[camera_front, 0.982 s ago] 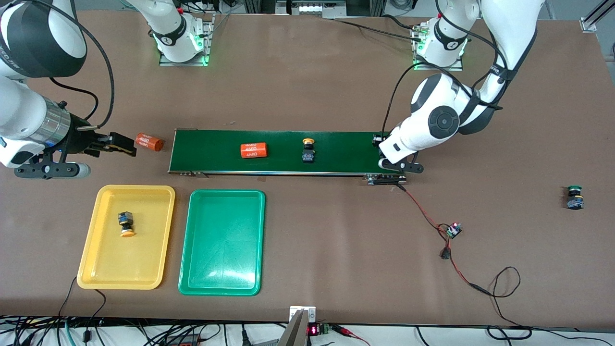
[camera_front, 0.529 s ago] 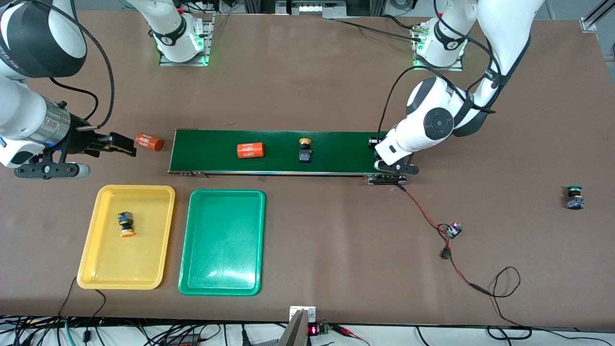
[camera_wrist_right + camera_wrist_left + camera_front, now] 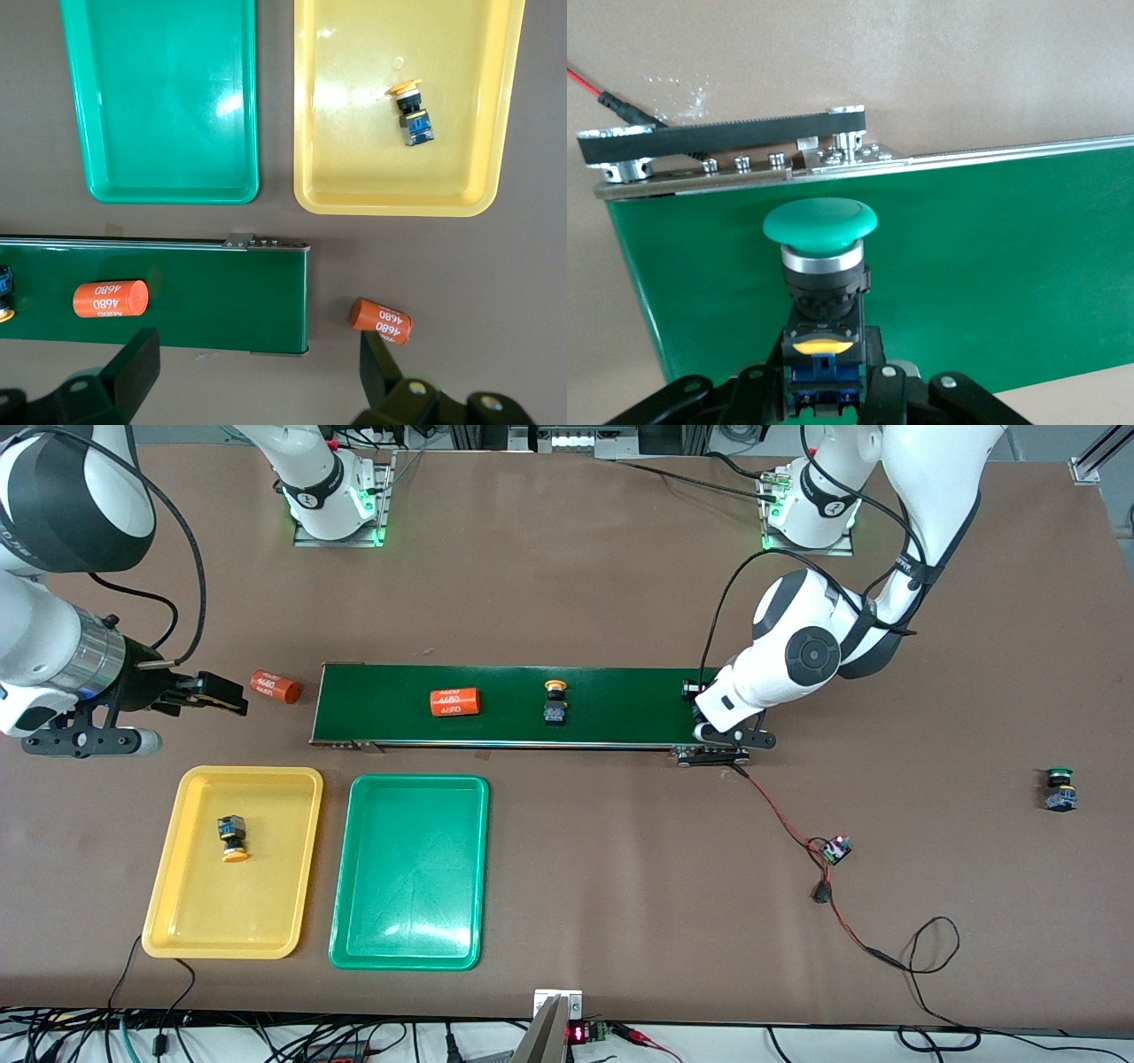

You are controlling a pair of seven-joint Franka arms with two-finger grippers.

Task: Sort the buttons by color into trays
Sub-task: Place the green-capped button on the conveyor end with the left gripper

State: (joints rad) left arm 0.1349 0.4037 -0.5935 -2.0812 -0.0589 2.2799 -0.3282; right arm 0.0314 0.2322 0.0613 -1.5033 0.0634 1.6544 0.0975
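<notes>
A long dark-green conveyor belt (image 3: 505,706) lies across the middle of the table (image 3: 576,584) and serves as the landmark. The left gripper (image 3: 824,390) is over the belt's end toward the left arm's end of the table, its fingers (image 3: 757,390) closed on the blue-and-black body of a green-capped button (image 3: 820,221); in the front view the arm's own links hide this grip. On the belt, near its middle, a yellow-capped button (image 3: 555,701) lies on its side, and beside it, toward the right arm's end, lies an orange cylinder (image 3: 454,701) with white print. A second orange cylinder (image 3: 275,686) lies on the table just off the belt's end toward the right arm. The right gripper (image 3: 217,693) hangs over the table just beside that cylinder, its fingers (image 3: 133,367) spread wide and holding nothing. Nearer to the front camera than the belt lie the green tray (image 3: 409,871) and, beside it toward the right arm's end, the yellow tray (image 3: 177,868); a second yellow-capped button (image 3: 232,839) lies on its side in the yellow tray. A second green-capped button (image 3: 1059,787) lies on its side on the table well apart from the belt, toward the left arm's end.
</notes>
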